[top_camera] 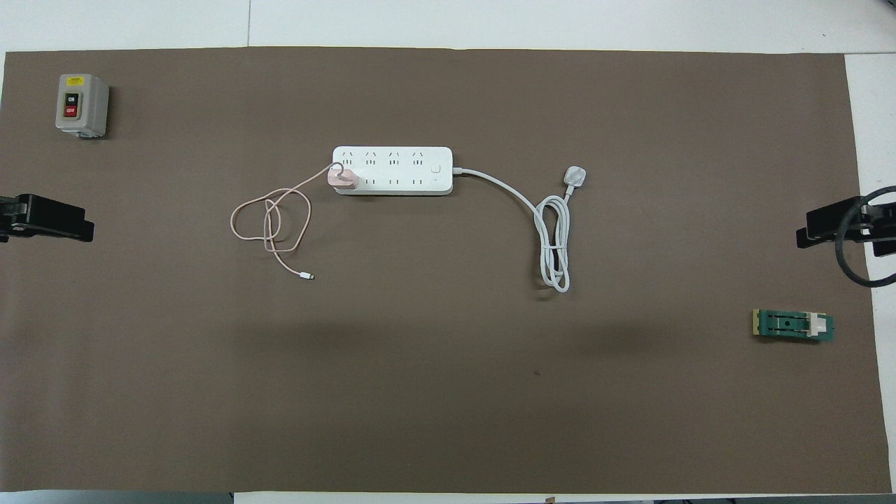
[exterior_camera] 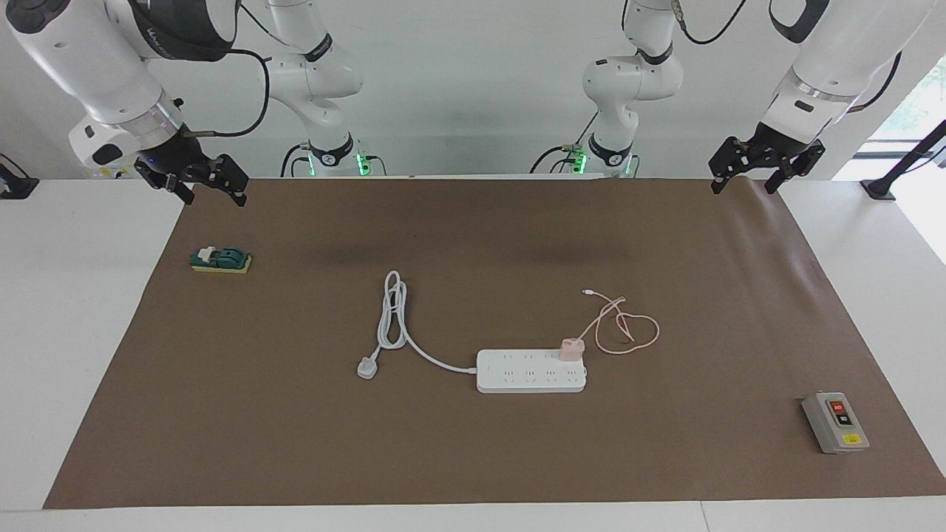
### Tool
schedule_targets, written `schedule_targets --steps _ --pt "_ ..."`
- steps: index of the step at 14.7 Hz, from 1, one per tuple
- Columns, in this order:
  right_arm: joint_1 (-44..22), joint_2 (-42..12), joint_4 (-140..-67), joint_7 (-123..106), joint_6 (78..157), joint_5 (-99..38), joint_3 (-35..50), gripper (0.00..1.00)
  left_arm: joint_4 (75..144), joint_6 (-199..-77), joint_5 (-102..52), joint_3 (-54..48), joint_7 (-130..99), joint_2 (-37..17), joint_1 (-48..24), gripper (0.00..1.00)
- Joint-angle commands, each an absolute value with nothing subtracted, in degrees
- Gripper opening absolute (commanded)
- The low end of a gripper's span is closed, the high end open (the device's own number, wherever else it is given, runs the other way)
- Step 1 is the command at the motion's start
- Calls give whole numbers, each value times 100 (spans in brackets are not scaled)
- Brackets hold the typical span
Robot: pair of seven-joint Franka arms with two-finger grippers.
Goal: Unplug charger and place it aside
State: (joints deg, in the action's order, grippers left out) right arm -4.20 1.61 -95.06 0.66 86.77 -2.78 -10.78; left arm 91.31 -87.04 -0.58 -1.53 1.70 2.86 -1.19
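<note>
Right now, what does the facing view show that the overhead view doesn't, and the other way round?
Only the facing view shows the arms' upper parts and bases, with the left gripper and right gripper raised, jaws open, over the mat's side edges. Only the overhead view looks straight down on the strip's sockets and button. Both show the charger plugged into the strip's end toward the left arm, its cable looped beside it, the plug, the switch box and the green block.

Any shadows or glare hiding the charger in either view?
Facing view: soft arm shadows on the mat nearer the robots than the charger, which is evenly lit. Overhead view: same broad shadows, clear of the charger; no glare.
</note>
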Motion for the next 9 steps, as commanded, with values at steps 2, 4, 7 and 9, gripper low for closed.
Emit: schedule_targets --steps 2,4,7,9 --pt "-396 202 -9483 167 8587 -211 -1028 100 9325 -8754 -88 -202 220 457 -44 100" --pt "-396 202 -9483 167 8587 -211 -1028 100 9316 -8763 -88 -202 211 457 -44 100" --pt "-396 202 -9483 167 8587 -211 -1028 100 9325 -8763 -79 -211 159 457 -44 100" --pt "-396 202 -9483 167 8587 -211 -1028 100 9325 -8807 -79 -228 -339 440 -44 100"
